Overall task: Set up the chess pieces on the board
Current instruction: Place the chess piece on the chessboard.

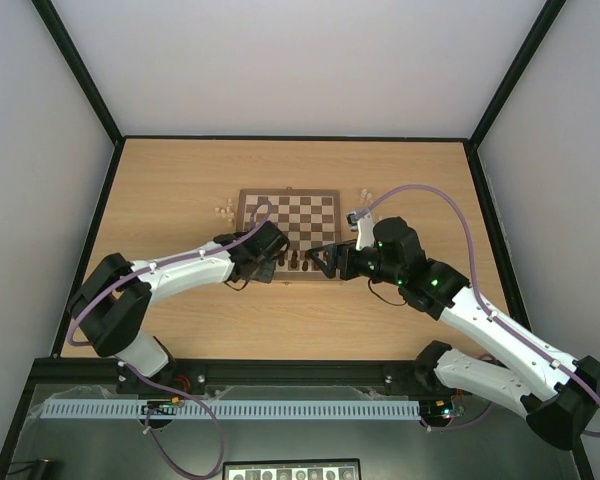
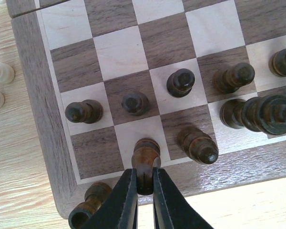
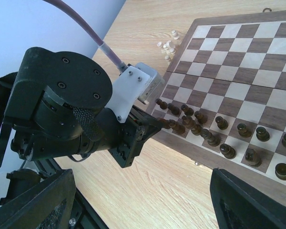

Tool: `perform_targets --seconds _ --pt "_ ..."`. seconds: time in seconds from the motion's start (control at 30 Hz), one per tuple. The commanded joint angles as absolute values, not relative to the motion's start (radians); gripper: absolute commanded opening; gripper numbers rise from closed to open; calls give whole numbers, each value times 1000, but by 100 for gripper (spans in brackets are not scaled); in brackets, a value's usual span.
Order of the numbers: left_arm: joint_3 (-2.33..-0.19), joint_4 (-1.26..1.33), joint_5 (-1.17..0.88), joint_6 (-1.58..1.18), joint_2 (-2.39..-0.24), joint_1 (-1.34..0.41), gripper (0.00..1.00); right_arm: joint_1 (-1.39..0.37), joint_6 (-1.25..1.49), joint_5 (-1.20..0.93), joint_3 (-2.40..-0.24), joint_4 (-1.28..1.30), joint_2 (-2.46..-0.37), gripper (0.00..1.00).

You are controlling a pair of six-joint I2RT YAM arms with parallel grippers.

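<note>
Your left gripper (image 2: 144, 185) pinches a glossy dark turned piece (image 2: 145, 153) between smooth black fingers (image 2: 126, 200), bottom centre, over a cream square at the board's (image 2: 35, 114) lower edge. Your right gripper (image 3: 140, 195) is spread wide, holding nothing. Other dark chessmen (image 2: 181, 82) to the right; pale chessmen (image 2: 1, 73) upper left on the grained tabletop (image 2: 14, 167).

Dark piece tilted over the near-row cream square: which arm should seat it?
Left. The left gripper is shut on the piece, right over the near row of the board. The right gripper is open and empty, so it would probably need a fresh grasp.
</note>
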State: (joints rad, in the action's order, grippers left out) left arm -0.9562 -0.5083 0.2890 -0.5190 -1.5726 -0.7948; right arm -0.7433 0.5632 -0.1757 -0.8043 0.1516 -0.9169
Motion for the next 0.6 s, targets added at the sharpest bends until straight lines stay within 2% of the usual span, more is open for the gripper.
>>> perform_targets --seconds 0.0,0.1,0.3,0.57 --pt "-957 -508 297 -507 -1587 -786 7 -737 551 -189 -793 137 -913 78" --pt "-959 -509 296 -508 -1587 -784 8 -736 551 -194 -791 134 -913 78" --pt "-962 -509 299 -508 -1583 -784 21 -735 551 -197 -789 129 -914 78" --pt "-973 -525 305 -512 -1556 -784 23 -733 552 -210 -784 119 -920 78"
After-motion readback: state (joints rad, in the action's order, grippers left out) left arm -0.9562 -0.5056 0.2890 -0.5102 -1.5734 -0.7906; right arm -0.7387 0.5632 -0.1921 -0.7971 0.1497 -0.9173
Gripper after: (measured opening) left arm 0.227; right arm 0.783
